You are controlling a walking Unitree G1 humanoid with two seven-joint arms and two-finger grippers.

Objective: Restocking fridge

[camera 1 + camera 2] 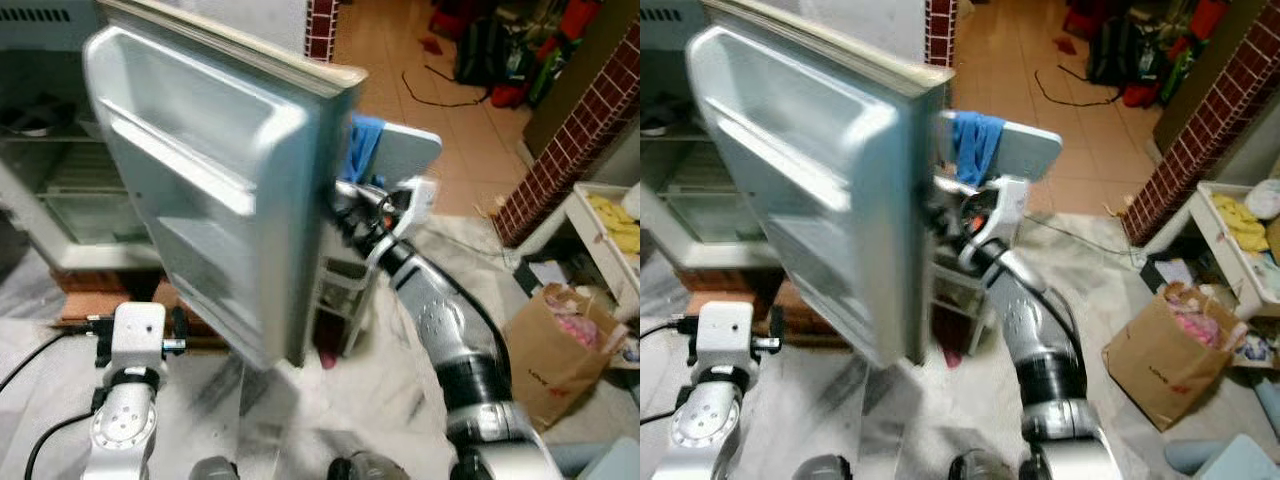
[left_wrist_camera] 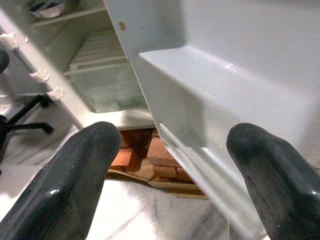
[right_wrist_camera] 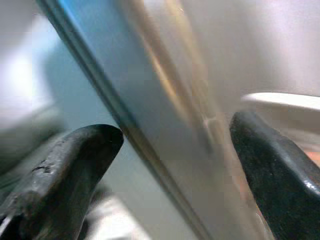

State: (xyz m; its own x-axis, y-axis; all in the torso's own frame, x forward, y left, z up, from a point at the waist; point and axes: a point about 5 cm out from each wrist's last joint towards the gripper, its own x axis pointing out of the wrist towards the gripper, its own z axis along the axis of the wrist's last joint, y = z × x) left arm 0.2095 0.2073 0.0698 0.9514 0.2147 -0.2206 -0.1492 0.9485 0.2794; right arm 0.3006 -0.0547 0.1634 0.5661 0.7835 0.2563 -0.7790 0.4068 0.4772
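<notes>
Right hand point(image 3: 170, 165) straddled the fridge door point(image 1: 210, 180) edge, fingers apart, unclamped; the door could slip free and swing.

The silver right arm rises from lower right toward frame centre, its black-fingered right pincer point(image 3: 172, 165) spread wide. The silver left arm sits lower left, its left pincer point(image 2: 172, 165) likewise spread wide.

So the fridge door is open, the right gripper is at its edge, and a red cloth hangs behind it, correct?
Not quite: the cloth is blue, as the right eye view shows. The rest holds: the fridge door is open, and the right gripper is at its edge, fingers apart on either side of it.
</notes>
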